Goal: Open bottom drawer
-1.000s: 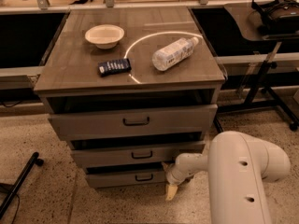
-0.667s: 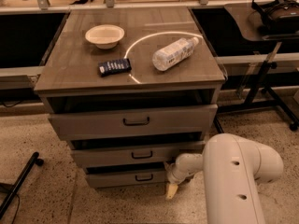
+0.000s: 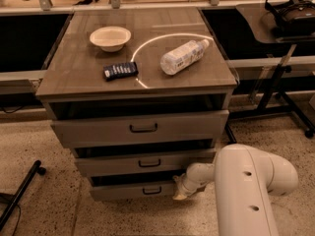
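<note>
Bottom drawer [image 3: 123,192] at lower centre of frame, handle [image 3: 152,190] mid-front. Gripper [image 3: 180,191] low, right of centre, by drawer's right end, right of handle; partly spread. Risk: pull off handle slips; off-centre tug skews, jams drawer; jolt may roll bottle [image 3: 183,57] on top

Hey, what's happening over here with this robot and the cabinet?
A white robot arm reaches low toward the bottom drawer of a wooden cabinet. Its end effector is at the drawer front's right end, beside the small black handle, not on it. A bowl, a bottle and a small black item lie on top.
</note>
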Robot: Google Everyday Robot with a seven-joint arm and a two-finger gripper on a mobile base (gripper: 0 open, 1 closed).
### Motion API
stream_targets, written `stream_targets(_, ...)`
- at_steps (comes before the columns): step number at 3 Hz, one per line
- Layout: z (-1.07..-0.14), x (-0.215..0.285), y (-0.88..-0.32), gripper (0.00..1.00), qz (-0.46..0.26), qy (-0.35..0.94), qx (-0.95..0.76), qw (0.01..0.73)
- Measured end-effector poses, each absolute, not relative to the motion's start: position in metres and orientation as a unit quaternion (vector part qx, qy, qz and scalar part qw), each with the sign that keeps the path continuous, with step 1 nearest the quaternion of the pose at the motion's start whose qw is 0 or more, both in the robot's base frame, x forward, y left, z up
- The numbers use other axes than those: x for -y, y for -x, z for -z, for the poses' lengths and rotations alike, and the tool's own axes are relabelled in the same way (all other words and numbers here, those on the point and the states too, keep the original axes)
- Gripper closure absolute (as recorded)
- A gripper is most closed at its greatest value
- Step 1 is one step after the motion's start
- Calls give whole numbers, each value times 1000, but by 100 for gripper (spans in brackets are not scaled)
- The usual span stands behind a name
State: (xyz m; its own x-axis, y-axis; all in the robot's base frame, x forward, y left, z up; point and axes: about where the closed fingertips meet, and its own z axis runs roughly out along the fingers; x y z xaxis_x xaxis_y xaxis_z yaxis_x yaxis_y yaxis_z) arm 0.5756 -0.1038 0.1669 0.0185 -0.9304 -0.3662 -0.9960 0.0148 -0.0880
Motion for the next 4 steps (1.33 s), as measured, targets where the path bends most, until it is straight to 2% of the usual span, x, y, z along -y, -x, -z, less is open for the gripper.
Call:
stream_targets(1, -176, 104, -576, 79, -100, 695, -693, 164)
stream_targets(2, -184, 103, -570, 44, -106, 694, -693, 162)
stream_targets(3, -189, 100, -510, 44, -167, 699, -673, 174)
stream_targets(4, -189, 112, -507, 25, -163, 703, -668, 184)
